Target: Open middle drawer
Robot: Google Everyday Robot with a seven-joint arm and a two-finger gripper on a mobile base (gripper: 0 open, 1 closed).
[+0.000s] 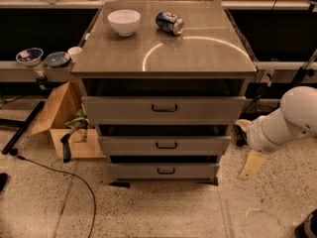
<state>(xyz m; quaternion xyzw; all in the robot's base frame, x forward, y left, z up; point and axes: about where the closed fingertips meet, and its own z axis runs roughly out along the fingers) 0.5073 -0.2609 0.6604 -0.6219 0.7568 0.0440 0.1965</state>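
Note:
The middle drawer (164, 145) is the second of three grey fronts in the cabinet, with a small dark bar handle (166, 145) at its centre. Its front sits slightly behind the taller top drawer front (164, 108) and above the narrow bottom one (164, 171). My gripper (247, 145) is at the end of the white arm (292, 120), to the right of the cabinet at about the middle drawer's height, apart from it. Its two tan fingers (251, 165) stand apart and hold nothing.
On the cabinet top (198, 53) stand a white bowl (124, 22) and a blue can (169, 23) lying on its side. A cardboard box (64, 123) sits on the floor at the left, with a black cable (59, 175) beside it. Bowls (29, 56) rest on a left shelf.

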